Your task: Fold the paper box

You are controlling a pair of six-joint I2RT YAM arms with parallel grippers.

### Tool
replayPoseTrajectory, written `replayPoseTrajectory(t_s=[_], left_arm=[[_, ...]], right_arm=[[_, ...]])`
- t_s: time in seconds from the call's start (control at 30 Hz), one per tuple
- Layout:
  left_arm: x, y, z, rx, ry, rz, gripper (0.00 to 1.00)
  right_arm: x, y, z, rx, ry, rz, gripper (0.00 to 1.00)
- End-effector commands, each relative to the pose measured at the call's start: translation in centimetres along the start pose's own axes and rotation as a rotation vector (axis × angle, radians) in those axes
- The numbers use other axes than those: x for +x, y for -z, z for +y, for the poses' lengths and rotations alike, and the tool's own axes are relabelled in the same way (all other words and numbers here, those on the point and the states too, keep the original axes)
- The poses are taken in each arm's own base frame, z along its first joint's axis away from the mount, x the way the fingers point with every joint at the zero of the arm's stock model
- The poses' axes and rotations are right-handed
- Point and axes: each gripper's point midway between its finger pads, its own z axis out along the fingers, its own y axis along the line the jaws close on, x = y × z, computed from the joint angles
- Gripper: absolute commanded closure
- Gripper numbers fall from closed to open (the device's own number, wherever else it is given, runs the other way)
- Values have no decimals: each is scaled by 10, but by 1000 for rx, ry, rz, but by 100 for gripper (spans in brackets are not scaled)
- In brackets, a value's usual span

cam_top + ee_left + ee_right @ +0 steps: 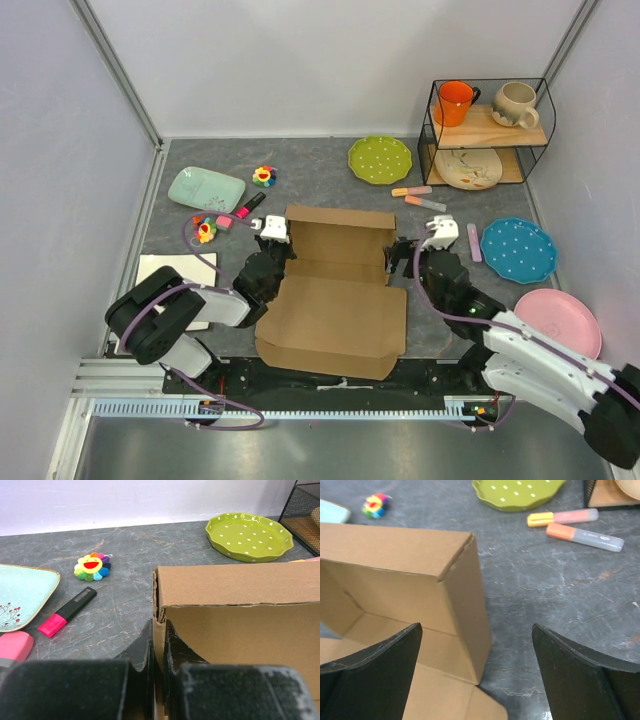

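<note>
Brown paper box (335, 315), left gripper (159, 630) pinching wall, right gripper (476, 628) open astride corner

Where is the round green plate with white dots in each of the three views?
Top external: the round green plate with white dots sits upper centre, beyond the brown cardboard box.
Left wrist: the plate is upper right, behind the box.
Right wrist: the plate is cut off at the top edge.
Shared landmark: the box.
</note>
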Motion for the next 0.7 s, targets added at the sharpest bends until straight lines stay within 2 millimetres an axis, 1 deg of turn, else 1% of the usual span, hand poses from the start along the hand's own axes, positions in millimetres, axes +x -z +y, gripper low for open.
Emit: replayPoseTrajectory(t_s=[0.0, 0.03, 0.1, 0.13, 0.17, 0.2, 0.23, 0.27, 0.3, 0.33, 0.4, 0.47, 0.53, 0.57, 0.63, 0.67], left_arm=[[-12, -1, 11, -81, -12, -32, 98], [-11, 0, 11, -81, -12, -31, 98], [-10, 2, 11, -83, -13, -36, 98], [-10, 2, 11, -81, -10, -41, 98], [-12, 3, 12, -83, -4, -53, 98], [-9, 4, 12, -80, -7, -52, 98], [-9, 4, 11, -78, -5, -55, 98], [-7, 6, 11, -76, -5, -55, 98], [-7, 6, 10, -75, -1, -59, 98], [-5, 7, 10, -74, -3, -55, 98], [-3, 9, 11, -83, -5, -48, 98], [-2, 10, 9, -80, -7, -46, 98], [-1, 11, 8, -77, -14, -42, 98], [-3, 10, 8, -79, -13, -45, 98], [-5, 10, 7, -78, -12, -54, 98], [-4, 10, 7, -80, -17, -54, 98]], right_arm=[[-6, 29, 17, -142, -75, 12, 2], [-21, 38, 21, -181, -101, -34, 2], [-41, 49, 33, -251, -144, -78, 2], [-49, 52, 35, -259, -167, -96, 2], [-55, 52, 36, -254, -210, -100, 2], [-68, 53, 37, -238, -233, -111, 2], [-65, 46, 39, -219, -229, -83, 2], [-68, 42, 41, -210, -239, -71, 2], [-76, 39, 45, -197, -235, -60, 2], [-67, 27, 45, -160, -205, -17, 2], [-74, 21, 43, -131, -171, -25, 2], [-73, 19, 42, -124, -145, -30, 2], [-62, 19, 34, -107, -116, -28, 2], [-47, 18, 27, -86, -109, -5, 2], [-41, 23, 25, -97, -145, -6, 2], [-31, 24, 24, -107, -156, 7, 2]])
